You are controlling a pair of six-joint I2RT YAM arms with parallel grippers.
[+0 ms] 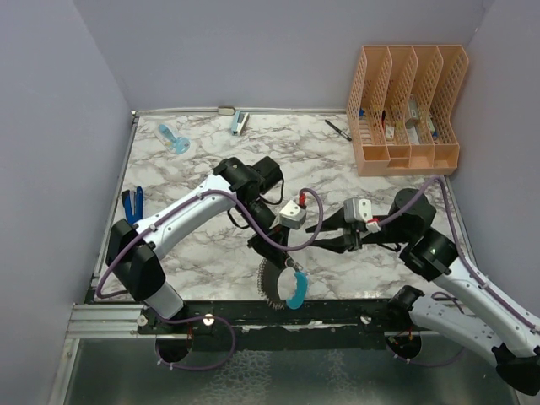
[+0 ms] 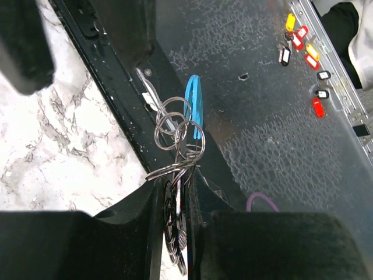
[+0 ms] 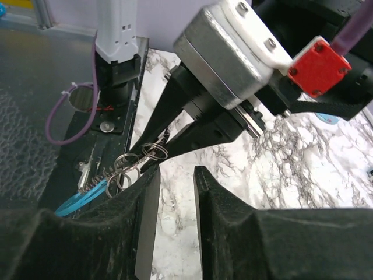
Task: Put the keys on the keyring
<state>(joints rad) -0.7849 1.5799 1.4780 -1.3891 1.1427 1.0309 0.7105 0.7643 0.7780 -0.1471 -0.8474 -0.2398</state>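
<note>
My left gripper (image 1: 283, 256) is shut on the keyring (image 1: 276, 285), a gray ribbed loop with a light-blue section (image 1: 297, 291), and holds it hanging over the table's front edge. In the left wrist view my left gripper (image 2: 185, 182) clamps the ribbed coils, with small steel split rings (image 2: 178, 137) and the blue section (image 2: 194, 105) beyond the tips. My right gripper (image 1: 310, 244) is open and empty; in its own view the right gripper (image 3: 175, 175) has its tips beside the split rings (image 3: 137, 160). The keys, yellow (image 2: 289, 22) and black (image 2: 284, 55), lie among red tags on the metal shelf below.
A peach file organizer (image 1: 409, 110) stands at the back right with a black pen (image 1: 337, 129) beside it. A blue-handled tool (image 1: 132, 202) lies at the left edge. A small stapler-like item (image 1: 240, 123) and a light-blue object (image 1: 173, 137) lie at the back.
</note>
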